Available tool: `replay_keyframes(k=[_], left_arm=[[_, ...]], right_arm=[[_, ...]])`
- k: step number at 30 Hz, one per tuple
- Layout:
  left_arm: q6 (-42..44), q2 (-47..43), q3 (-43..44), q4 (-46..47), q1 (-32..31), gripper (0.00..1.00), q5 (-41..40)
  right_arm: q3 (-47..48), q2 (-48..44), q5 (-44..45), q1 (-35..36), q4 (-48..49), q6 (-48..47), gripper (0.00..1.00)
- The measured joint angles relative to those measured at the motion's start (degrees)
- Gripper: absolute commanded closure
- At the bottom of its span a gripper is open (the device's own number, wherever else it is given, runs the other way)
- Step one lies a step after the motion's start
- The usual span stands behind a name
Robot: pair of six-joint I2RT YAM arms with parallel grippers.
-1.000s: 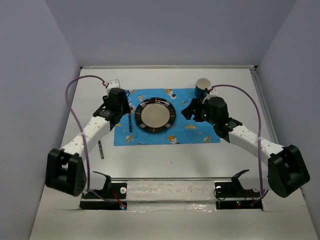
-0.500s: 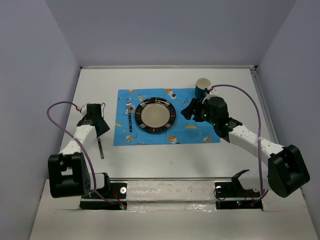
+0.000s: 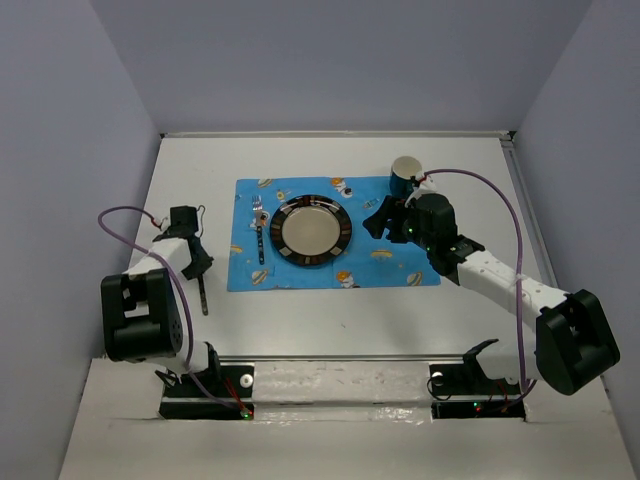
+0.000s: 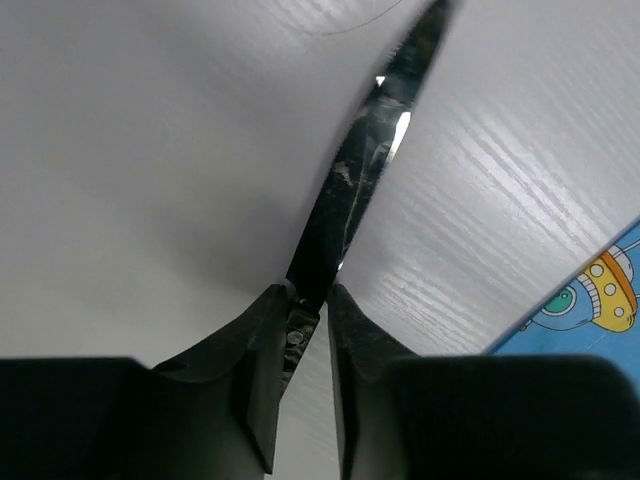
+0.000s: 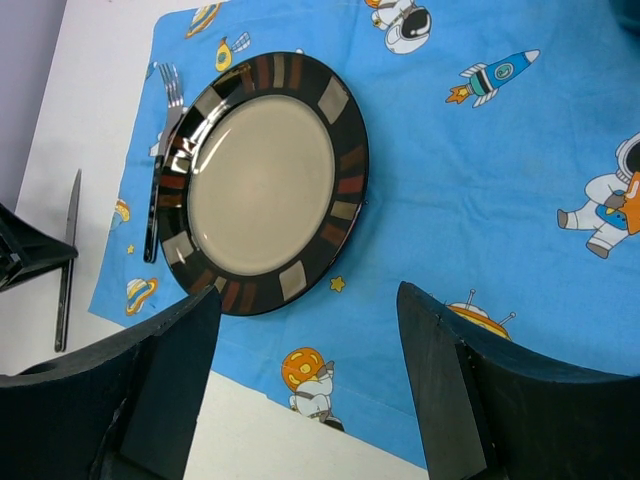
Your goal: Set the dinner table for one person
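the knife (image 4: 345, 210) ran off the top edge of the left wrist view, its near end hidden between the fingers of the left gripper (image 4: 308, 296), whether they actually pinched it was unclear, and only a corner of the blue mat (image 4: 600, 320) showed there.

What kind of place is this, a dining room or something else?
Most likely a robotics test booth, not a dining room: bare grey walls box in one white table, two robot arms are bolted at its near edge, and a single plate sits on a cartoon mat.
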Motion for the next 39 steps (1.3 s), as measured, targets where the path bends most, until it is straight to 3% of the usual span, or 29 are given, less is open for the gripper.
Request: replay_keyframes(k=[1, 7, 9, 18, 24, 28, 32, 35, 39], left_arm=[[0.39, 0.50, 0.31, 0.42, 0.04, 0.79, 0.11], [1.81, 1.55, 1.11, 2.32, 1.99, 0.91, 2.40], [2.10, 1.55, 1.11, 2.91, 2.73, 1.00, 3.30], [3.82, 0.04, 1.09, 3.13, 5.25, 1.00, 6.86], [4.96, -9.62, 2.89, -0.33, 4.33, 1.00, 7.39], [4.72, -13.57, 11.69, -3.19, -2.29, 1.00, 5.29], [1.77, -12.90, 21.18, -1.95, -17.59, 1.00, 4.11], [-0.94, -8.79, 25.33, -0.44, -25.73, 1.00, 4.07], [-4.68, 4.46, 33.11, 2.05, -35.56, 1.00, 3.65]], right_arm=[[0.00, 0.00, 0.00, 0.00, 0.00, 0.02, 0.23], [0.00, 0.00, -0.02, 0.00, 0.00, 0.00, 0.23], [0.00, 0.00, -0.02, 0.00, 0.00, 0.02, 0.23], [0.00, 0.00, 0.13, 0.00, -0.02, 0.02, 0.23], [0.00, 0.00, 0.76, 0.00, 0.00, 0.04, 0.23], [-0.85, -0.46, 2.69, 0.00, 0.11, 0.09, 0.23], [-2.03, -2.38, 5.49, 0.00, -0.02, 0.13, 0.23], [-2.73, -4.26, 7.87, 0.00, 0.15, 0.31, 0.24], [-4.55, -7.32, 11.43, 0.00, 0.24, 0.87, 0.24]])
